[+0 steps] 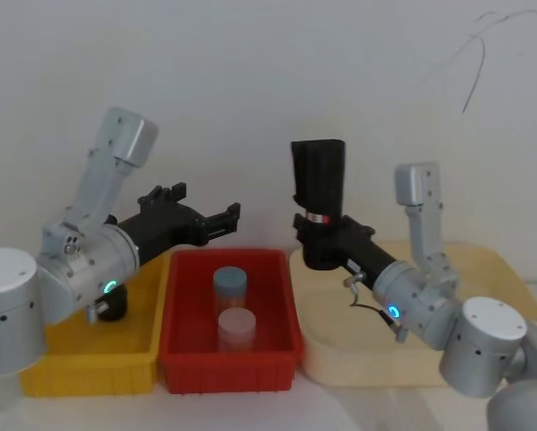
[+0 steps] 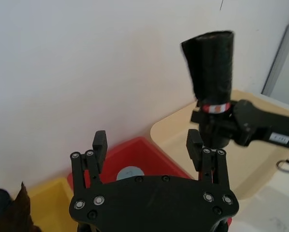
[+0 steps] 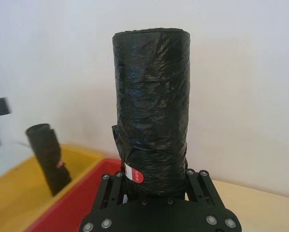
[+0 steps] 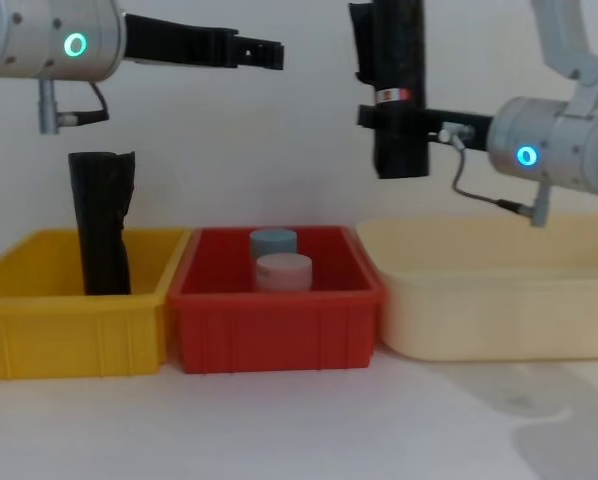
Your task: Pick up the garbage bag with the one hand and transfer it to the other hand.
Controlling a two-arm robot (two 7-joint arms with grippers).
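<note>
- Since the black cylindrical plastic garbage bag roll [image 1: 320, 184], with its red-and-white label band, is clamped near its lower end by the black long-fingered right gripper [image 1: 327, 241] on the blue-ringed arm, most of the roll stands free above that claw for a second grasp.
- Roll is upright in the upper centre of the head view. It hangs in the air over the seam between the red plastic bin [image 4: 274, 330] and the cream tray [image 4: 499, 310], touching neither.
- Black long-fingered left gripper [image 2: 147, 140] on the green-ringed arm sits upper left of the chest view. Jaws are spread wide and empty, aimed at the roll but well apart from it.
- My read: the bag is with the receiving hand, so the handover looks done.
- Around: a second black roll [image 4: 101, 230] stands in the yellow bin [image 4: 69, 320], lower left. A blue-lidded jar [image 4: 273, 241] and a pale jar [image 4: 283, 268] sit in the red bin, below the gap.
- Nothing stands between the two claws.
</note>
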